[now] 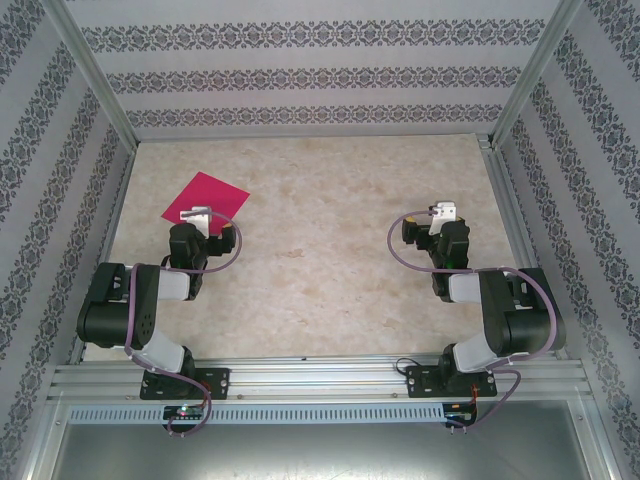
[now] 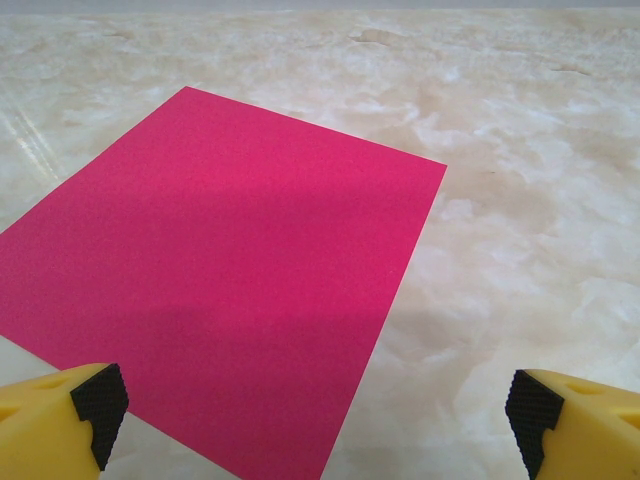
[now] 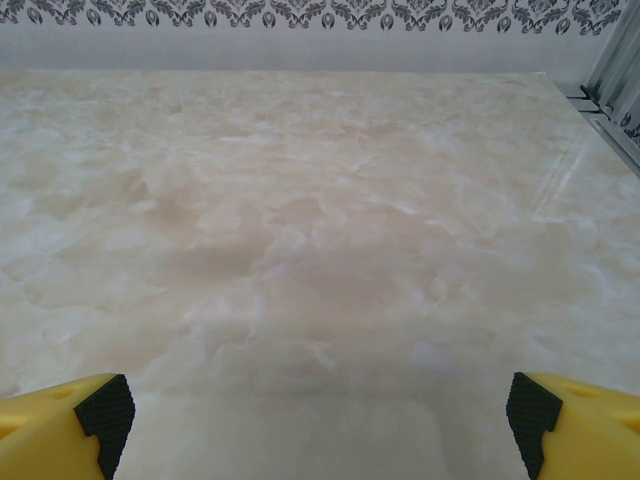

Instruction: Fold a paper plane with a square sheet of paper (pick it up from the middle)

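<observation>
The square sheet of paper (image 1: 206, 199) is magenta-pink and lies flat and unfolded on the marble table at the far left. My left gripper (image 1: 198, 215) hovers over its near corner, open. In the left wrist view the sheet (image 2: 220, 290) spreads ahead of and between the yellow fingers (image 2: 60, 415), and the left gripper (image 2: 318, 415) holds nothing. My right gripper (image 1: 441, 211) is at the right side of the table, far from the paper. It is open (image 3: 318, 412) over bare table, nothing between its fingers.
The beige marble tabletop (image 1: 320, 250) is fenced by metal posts and patterned walls on three sides. A metal rail (image 1: 320, 375) with both arm bases runs along the near edge. A frame post (image 3: 615, 60) stands at the table's far right corner.
</observation>
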